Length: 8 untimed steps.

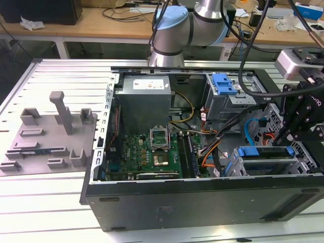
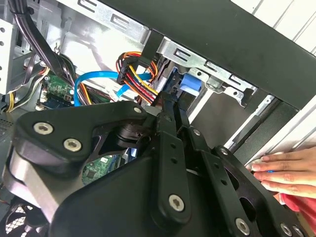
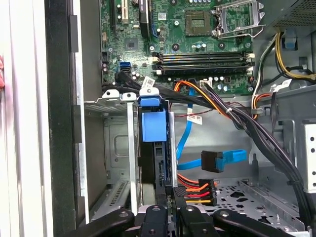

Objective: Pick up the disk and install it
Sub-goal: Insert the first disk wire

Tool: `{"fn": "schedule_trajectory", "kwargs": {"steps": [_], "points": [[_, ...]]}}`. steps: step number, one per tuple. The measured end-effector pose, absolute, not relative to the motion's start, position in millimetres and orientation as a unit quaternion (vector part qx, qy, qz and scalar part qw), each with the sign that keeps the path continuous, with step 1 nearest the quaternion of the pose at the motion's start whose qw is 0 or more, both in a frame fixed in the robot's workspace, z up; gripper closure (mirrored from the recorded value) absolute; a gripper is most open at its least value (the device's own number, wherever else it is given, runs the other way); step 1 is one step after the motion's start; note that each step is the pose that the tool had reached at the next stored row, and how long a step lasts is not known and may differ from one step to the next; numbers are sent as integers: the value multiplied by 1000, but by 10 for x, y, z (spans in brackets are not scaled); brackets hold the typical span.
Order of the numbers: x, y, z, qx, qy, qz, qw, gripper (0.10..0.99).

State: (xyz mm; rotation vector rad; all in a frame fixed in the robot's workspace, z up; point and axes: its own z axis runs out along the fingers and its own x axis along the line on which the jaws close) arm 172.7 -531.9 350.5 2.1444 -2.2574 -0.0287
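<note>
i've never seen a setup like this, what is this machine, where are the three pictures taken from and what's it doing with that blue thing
The machine is a robot arm with a black gripper, working over an opened computer case that lies on a metal table. The exterior view comes from a camera standing off the arm. Both wrist views come from cameras riding on the arm, looking down past the gripper into the case.

Inside you see the green motherboard, coloured cables and a blue data cable. The blue thing is the carrier of the disk, a hard drive sitting edge-on in its bay near the case wall. The gripper sits right at the disk; whether it grips it is unclear. A person's hand rests on the case edge. A grey parts holder lies beside the case.
</note>
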Motion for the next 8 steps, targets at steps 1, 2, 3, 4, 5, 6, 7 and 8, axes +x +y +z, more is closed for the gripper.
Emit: {"fn": "schedule_trajectory", "kwargs": {"steps": [1,2,3,4,5,6,7,8], "points": [[1726,-5335,3505,690,-724,-9,14,918],[1723,-5338,3499,690,-724,-9,14,918],[1723,-5338,3482,690,-724,-9,14,918],[1723,-5338,3480,690,-724,-9,14,918],[1723,-5338,3474,690,-724,-9,14,918],[1723,-5339,3468,690,-724,-9,14,918],[1723,-5339,3466,690,-724,-9,14,918],[1723,-5339,3465,690,-724,-9,14,918]]}}
